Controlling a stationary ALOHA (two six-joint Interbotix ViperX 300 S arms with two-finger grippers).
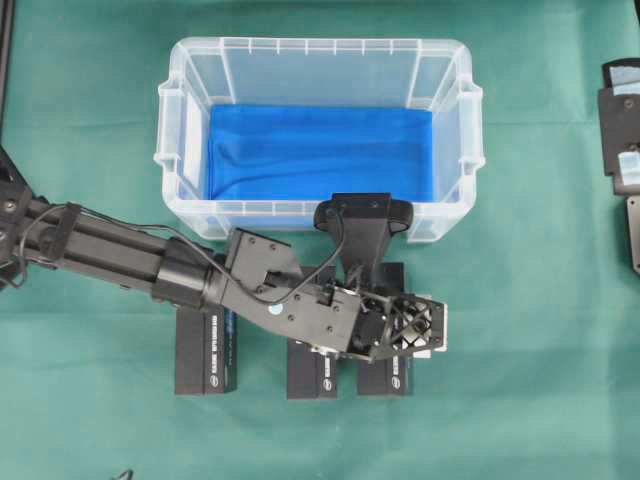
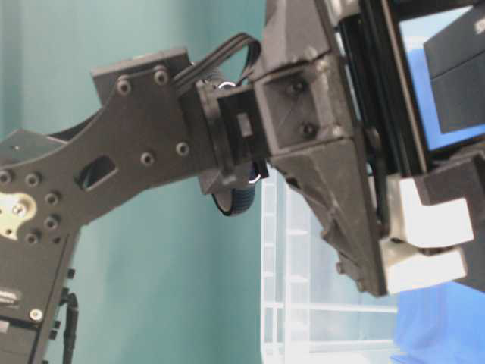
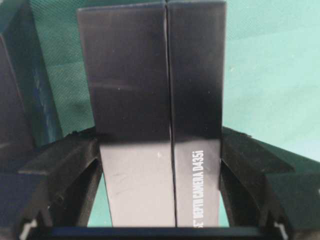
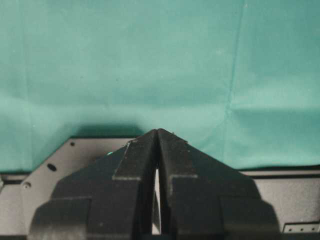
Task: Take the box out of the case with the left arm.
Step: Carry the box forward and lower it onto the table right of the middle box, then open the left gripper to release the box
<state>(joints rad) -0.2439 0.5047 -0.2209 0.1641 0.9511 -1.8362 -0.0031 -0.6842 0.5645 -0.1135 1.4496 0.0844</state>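
Note:
The case is a clear bin with a blue lining and holds no box. Three black boxes lie side by side on the green cloth in front of it. My left gripper is over the rightmost box. In the left wrist view that box fills the space between the jaws, and both fingers press against its long sides. I cannot tell whether it rests on the cloth or hangs just above it. My right gripper is shut with nothing in it, over bare cloth.
The two other black boxes lie left of the gripped one, partly under the left arm. Black plates of the right arm sit at the right edge. The case's clear wall stands just behind the gripper.

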